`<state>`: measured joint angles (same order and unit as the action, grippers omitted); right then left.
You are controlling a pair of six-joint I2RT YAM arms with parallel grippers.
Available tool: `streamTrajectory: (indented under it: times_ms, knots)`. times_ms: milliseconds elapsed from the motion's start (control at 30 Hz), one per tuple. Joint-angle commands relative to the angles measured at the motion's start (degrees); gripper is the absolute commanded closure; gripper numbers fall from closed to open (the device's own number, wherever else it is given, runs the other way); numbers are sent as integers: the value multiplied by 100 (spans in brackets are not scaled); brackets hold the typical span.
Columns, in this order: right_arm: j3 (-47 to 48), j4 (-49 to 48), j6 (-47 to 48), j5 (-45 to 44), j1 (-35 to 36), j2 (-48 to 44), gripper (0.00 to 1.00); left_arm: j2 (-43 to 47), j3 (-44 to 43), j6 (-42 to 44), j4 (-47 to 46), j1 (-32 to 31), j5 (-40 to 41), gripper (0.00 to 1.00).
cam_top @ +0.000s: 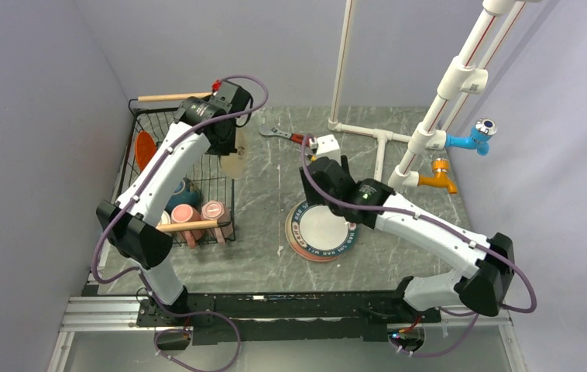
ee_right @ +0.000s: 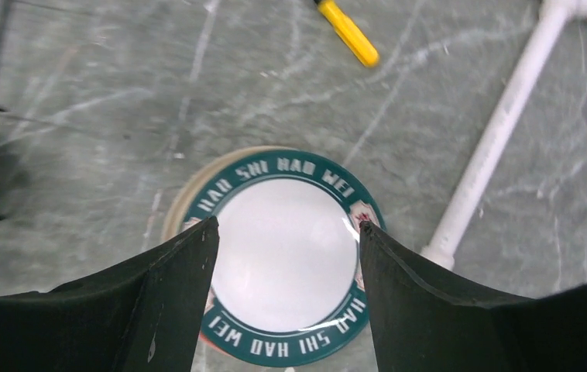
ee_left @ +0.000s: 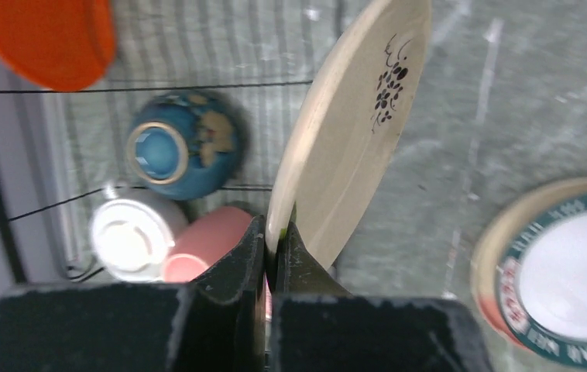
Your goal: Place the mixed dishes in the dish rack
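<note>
My left gripper (ee_left: 277, 232) is shut on the rim of a cream plate (ee_left: 352, 132) with a dark floral mark. It holds the plate on edge above the right side of the dish rack (cam_top: 132, 155), as the top view shows (cam_top: 233, 160). In the rack are an orange-red plate (ee_left: 50, 35), an upturned teal bowl (ee_left: 186, 151), a white mug (ee_left: 128, 236) and two pink mugs (cam_top: 184, 217). My right gripper (ee_right: 286, 229) is open and empty, hovering over the lettered-rim plate (ee_right: 283, 256). That plate lies on the table (cam_top: 321, 229) on top of other plate rims.
A red-handled wrench (cam_top: 283, 136) and a small white box (cam_top: 325, 143) lie behind the right gripper. A yellow-handled screwdriver (ee_right: 348, 35) lies nearby. The white pipe frame (cam_top: 360, 128) with blue (cam_top: 472, 139) and orange (cam_top: 441, 177) taps stands at the back right. Walls close in on both sides.
</note>
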<state>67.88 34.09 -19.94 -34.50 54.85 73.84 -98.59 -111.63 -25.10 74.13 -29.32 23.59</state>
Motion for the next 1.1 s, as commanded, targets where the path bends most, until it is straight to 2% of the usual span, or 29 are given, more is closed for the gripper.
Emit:
streamTrajectory:
  times_ms: [0,333,533,633,733,900,1067]
  knots:
    - [215,754,-856,617,-712,100,31,309,-168,225,110,200,1472,100]
    - [607,901,-721,1329,-950,421,30,600,469,1327,-963,821,2928,100]
    - [1289,1309,-552,1496,-962,1032,29,669,998,1911,-1905,1333,3108,100]
    - [1557,1550,-555,1537,-979,1261,29,539,1094,1825,-2042,1586,3062,100]
    - [1749,1699,-525,1613,-990,1404,29,254,937,1362,-1801,1875,2973,100]
    - [1826,1761,-493,1674,-1036,1522,29,-216,671,1024,-1516,2011,3230,100]
    - [1788,1797,-541,1717,-1125,1550,29,-302,1070,944,-1716,2139,3552,100]
